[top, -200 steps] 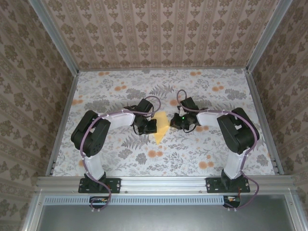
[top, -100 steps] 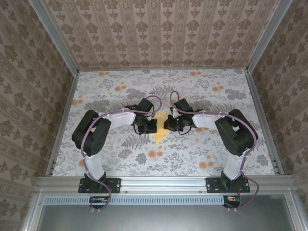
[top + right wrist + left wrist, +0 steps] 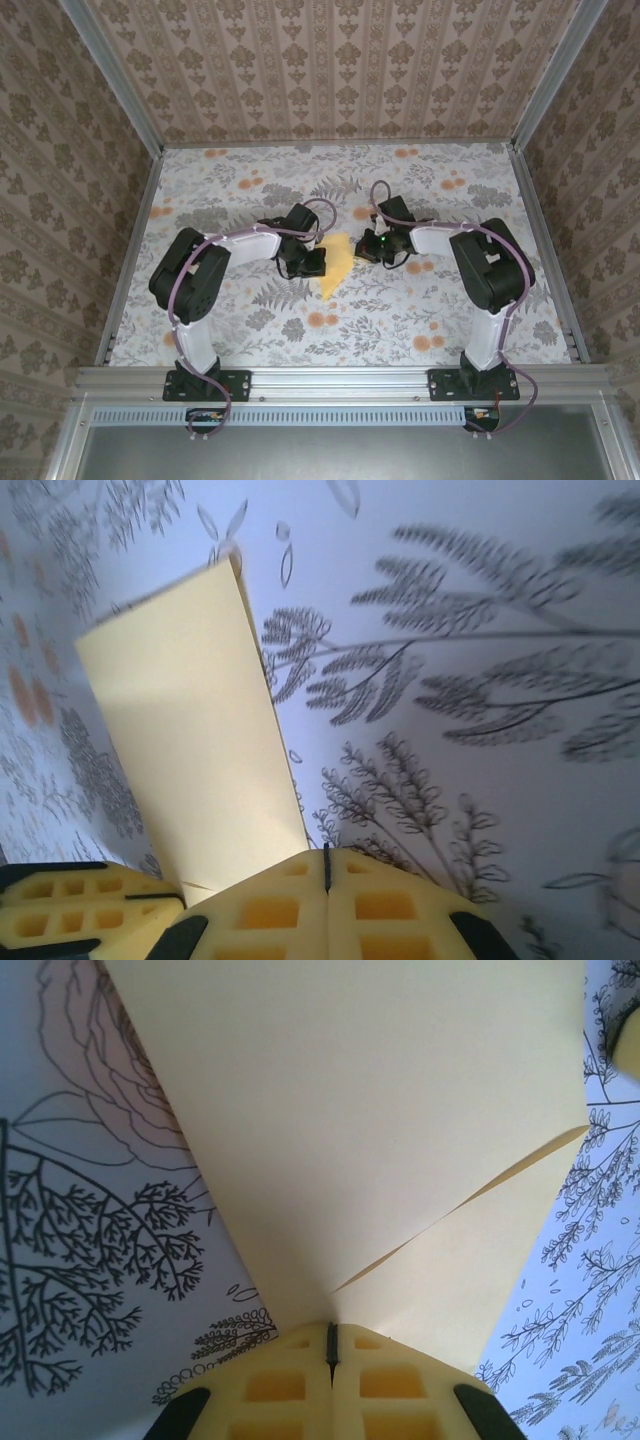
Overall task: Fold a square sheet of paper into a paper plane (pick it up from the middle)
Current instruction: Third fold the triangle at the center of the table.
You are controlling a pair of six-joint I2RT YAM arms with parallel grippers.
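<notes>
At the centre of the floral-printed tabletop (image 3: 240, 190), between the two arms, lies the yellow sheet of paper (image 3: 338, 268). From above it reads as a small, plain, pale yellow shape that narrows to a point at its near end. It is no longer a flat square.

Left wrist view: the sheet of paper (image 3: 350, 1110) is unmarked and matte. One folded layer lies over another, and the upper layer's edge runs diagonally from the right side down to the fingertips.

Right wrist view: the sheet of paper (image 3: 190, 740) shows as a long, narrow panel with a straight, crisp right edge, flat on the print.

Left tool (image 3: 316, 262): jaws clenched, pads meeting along a thin seam (image 3: 331, 1345), tips at the sheet's left side. Whether any paper is nipped between them cannot be told.

Right tool (image 3: 364, 250): jaws likewise clenched (image 3: 326, 865), tips at the sheet's right edge. No paper is visibly held.

The left tool's fingers (image 3: 60, 905) show just beside the right tool, close to the panel's near end.
</notes>
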